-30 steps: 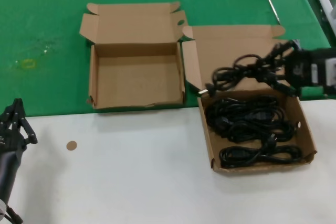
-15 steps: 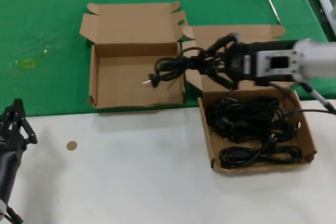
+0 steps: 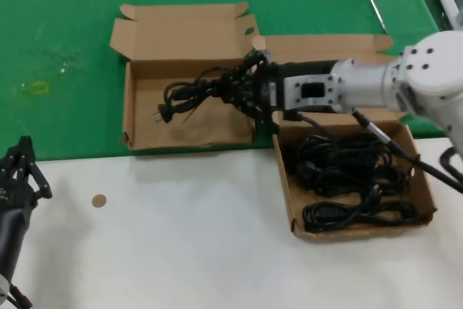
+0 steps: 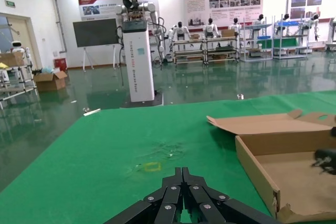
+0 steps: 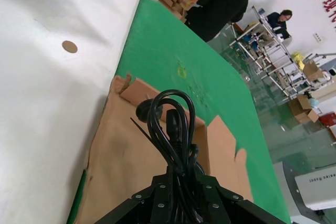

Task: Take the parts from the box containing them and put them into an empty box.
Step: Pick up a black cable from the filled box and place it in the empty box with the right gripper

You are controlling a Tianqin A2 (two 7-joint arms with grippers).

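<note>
One bundled black rubber power cord [image 3: 199,94] hangs clenched in the right tool [image 3: 246,92] above the narrower brown cardboard box [image 3: 189,110] toward the tabletop's far edge. More black cords [image 3: 347,171] fill the wider brown box [image 3: 427,179] beside it. At the near-left corner, the left tool [image 3: 22,171] rests closed.

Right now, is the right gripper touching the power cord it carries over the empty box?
Touching. In the right wrist view the right gripper has its fingers closed around the power cord; the head view shows the cord hanging from it above the empty box.
</note>
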